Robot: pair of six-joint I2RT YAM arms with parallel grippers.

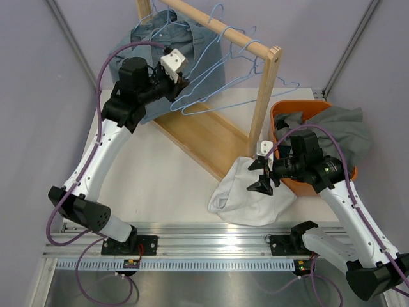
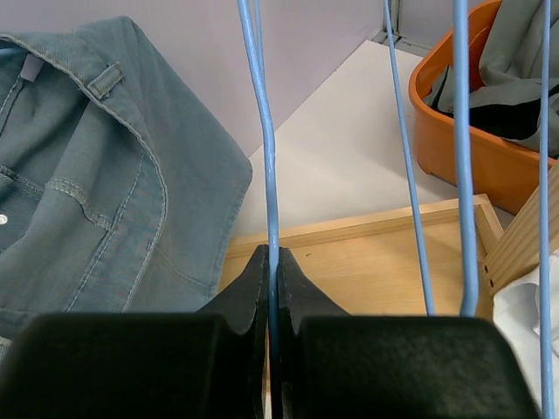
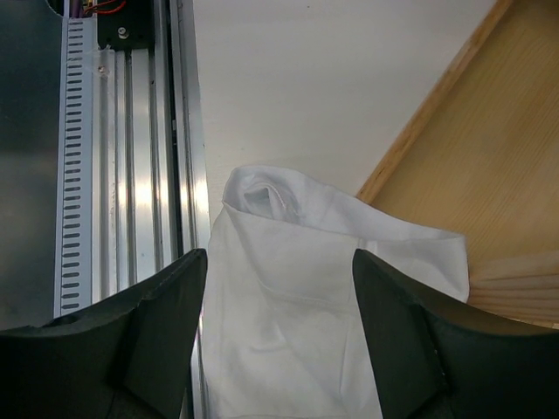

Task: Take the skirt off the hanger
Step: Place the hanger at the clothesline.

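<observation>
- Now, nearest the bases, the right gripper (image 1: 260, 176) hangs well above the white skirt (image 1: 246, 199) with its jaws spread wide and nothing between them. I'd judge that's a release pose, not a reach.
- As for the skirt, it lies in a loose heap on the desk (image 1: 166, 179), off any hanger. One edge runs up against the foot of the wooden rack (image 1: 265, 102) and the orange basket (image 1: 300, 105).
- It's plain white, soft and creased, and the right wrist view shows a rolled, open edge at the top. I take this piece to be the skirt, but that's my read of a crumpled cloth.
- Just beyond, the basket sits at the right edge of the desk, with grey clothes (image 1: 348, 131) spilling over its rim.
- Further back, the left gripper (image 2: 272, 259) has its jaws clenched on the thin wire of a blue hanger (image 2: 266, 157). My guess is it's steadying the hanger so it can't swing.
- That hanger looks bare, and other blue hangers hang beside it on the rail.
- Farthest off, a denim garment (image 2: 96, 192) drapes at the rack's far left end, apart from both grippers.
</observation>
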